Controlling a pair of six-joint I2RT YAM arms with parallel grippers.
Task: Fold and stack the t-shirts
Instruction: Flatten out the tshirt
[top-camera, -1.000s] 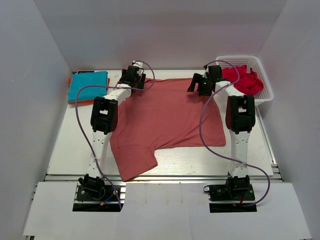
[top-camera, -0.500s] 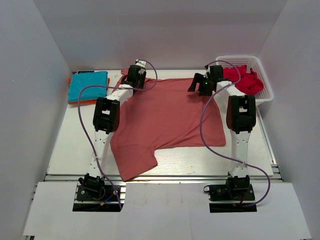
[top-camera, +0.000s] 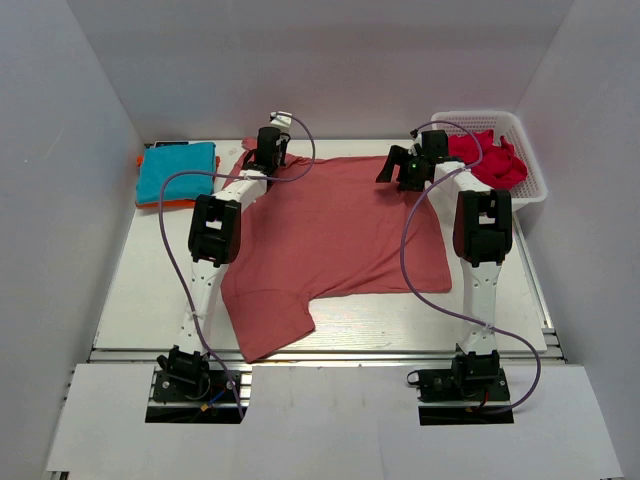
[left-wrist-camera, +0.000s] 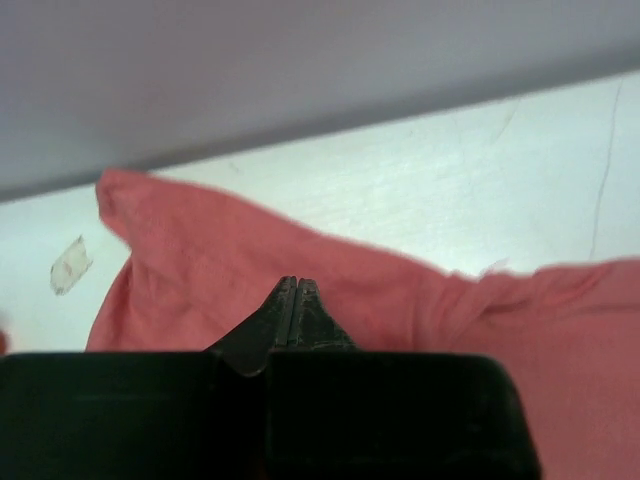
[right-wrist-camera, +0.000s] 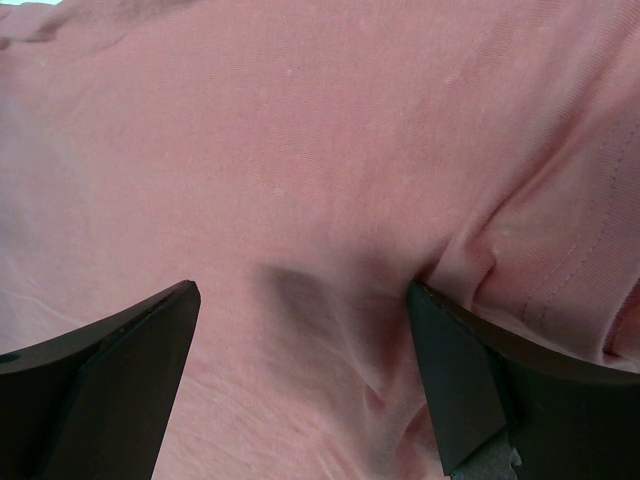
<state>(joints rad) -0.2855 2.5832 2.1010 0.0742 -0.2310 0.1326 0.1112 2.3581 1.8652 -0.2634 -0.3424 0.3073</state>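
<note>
A salmon t-shirt lies spread flat across the table, with one sleeve hanging toward the near edge. My left gripper is low over its far-left corner. Its jaws are pressed together with the fabric lying beneath their tips. My right gripper hovers low over the shirt's far-right part. Seen from the right wrist, that gripper stands wide open, both fingers just above wrinkled cloth and holding nothing.
A folded turquoise shirt sits on an orange one at the far left. A white basket at the far right holds crumpled red garments. Walls enclose the table on three sides.
My left gripper has moved a little right and toward the back edge and gone from open to shut above the shirt's corner. The right gripper has barely moved and stays open.
</note>
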